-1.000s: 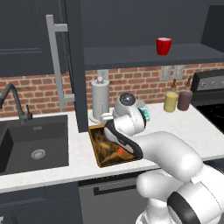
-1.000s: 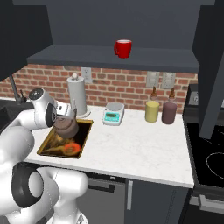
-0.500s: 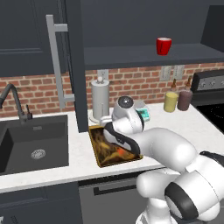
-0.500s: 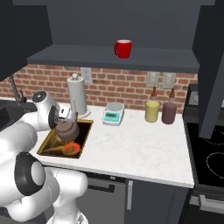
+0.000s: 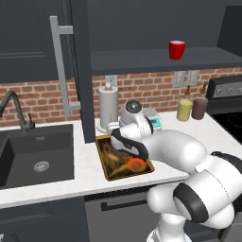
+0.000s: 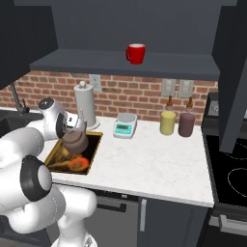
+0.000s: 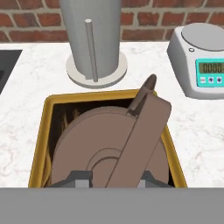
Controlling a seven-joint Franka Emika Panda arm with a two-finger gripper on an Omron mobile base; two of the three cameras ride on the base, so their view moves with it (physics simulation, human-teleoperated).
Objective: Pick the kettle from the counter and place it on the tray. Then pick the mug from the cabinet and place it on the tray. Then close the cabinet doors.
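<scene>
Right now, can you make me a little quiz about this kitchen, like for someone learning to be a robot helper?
1. True or false: the kettle is over the tray, with the pincer closed on its handle.
2. Where is the mug? A) in the sink B) on the open cabinet shelf C) on the tray
3. Fill in: the scale sits on the counter between the paper towel holder and the yellow ______.

Key: 1 true; 2 B; 3 bottle.
</scene>
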